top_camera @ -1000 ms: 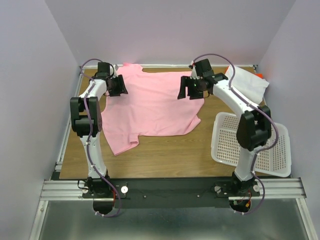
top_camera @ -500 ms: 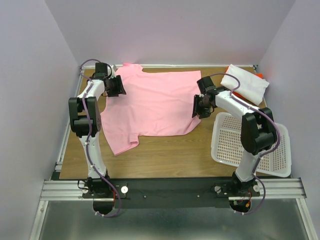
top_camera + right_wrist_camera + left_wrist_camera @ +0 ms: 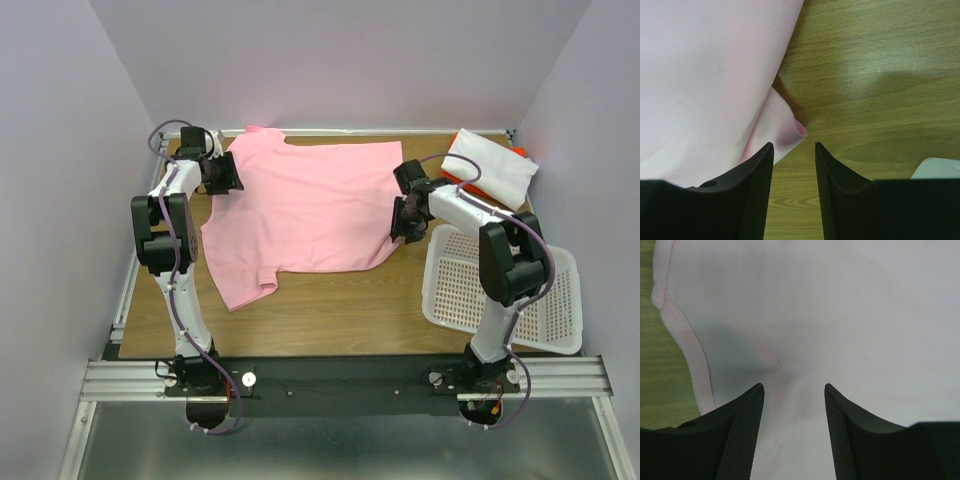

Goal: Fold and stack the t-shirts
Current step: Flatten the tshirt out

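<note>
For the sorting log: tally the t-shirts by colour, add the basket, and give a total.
pink t-shirt: 1
white t-shirt: 1
orange-red t-shirt, only an edge showing under the white one: 1
white basket: 1
Total: 4

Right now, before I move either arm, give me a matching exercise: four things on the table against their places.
Things: 1 pink t-shirt; 2 white t-shirt; 3 orange-red t-shirt; 4 basket.
Places: A peeking from under another shirt; B spread flat in the middle; C near right side; D folded, far right corner.
Pairs: 1-B; 2-D; 3-A; 4-C.
</note>
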{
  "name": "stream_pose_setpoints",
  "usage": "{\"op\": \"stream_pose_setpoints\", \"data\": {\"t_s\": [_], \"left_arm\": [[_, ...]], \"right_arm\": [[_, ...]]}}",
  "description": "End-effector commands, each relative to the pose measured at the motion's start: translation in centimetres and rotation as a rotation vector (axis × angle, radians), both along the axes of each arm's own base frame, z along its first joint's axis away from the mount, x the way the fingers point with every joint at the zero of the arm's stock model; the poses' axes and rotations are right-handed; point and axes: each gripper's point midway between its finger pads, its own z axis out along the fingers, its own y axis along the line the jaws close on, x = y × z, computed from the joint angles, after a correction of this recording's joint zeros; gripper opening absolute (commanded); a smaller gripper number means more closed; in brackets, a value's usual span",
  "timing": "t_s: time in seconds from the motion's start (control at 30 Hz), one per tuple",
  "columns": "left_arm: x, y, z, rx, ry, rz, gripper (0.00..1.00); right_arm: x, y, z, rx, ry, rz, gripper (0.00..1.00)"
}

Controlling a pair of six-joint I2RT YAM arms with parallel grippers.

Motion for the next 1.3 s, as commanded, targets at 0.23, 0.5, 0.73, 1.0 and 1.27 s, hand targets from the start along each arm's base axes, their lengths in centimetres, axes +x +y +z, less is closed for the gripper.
{"op": "stream_pose_setpoints", "data": {"t_s": [0.23, 0.5, 0.73, 1.0, 1.27], "left_arm": [[-1.2, -0.2, -1.5, -0.018, 0.043, -0.033, 0.6], [-1.2, 0.2, -1.6, -0.018, 0.049, -0.015, 0.6], [-1.4, 0.2, -1.8, -0.018, 0.056, -0.002, 0.6], [-1.5, 0.5, -1.8, -0.01, 0.063, 0.016, 0.6], [-1.5, 0.5, -1.8, -0.008, 0.069, 0.018, 0.6]], "right_arm": [[1.4, -0.8, -1.8, -0.045, 0.02, -0.035, 0.39], [-0.7, -1.4, -1.1, -0.05, 0.037, -0.049, 0.0], [-2.9, -2.3, -0.8, -0.066, 0.087, -0.072, 0.0], [-4.3, -2.6, -0.2, -0.071, 0.123, -0.085, 0.01], [-6.1, -3.1, 0.1, -0.075, 0.148, -0.104, 0.01]]}}
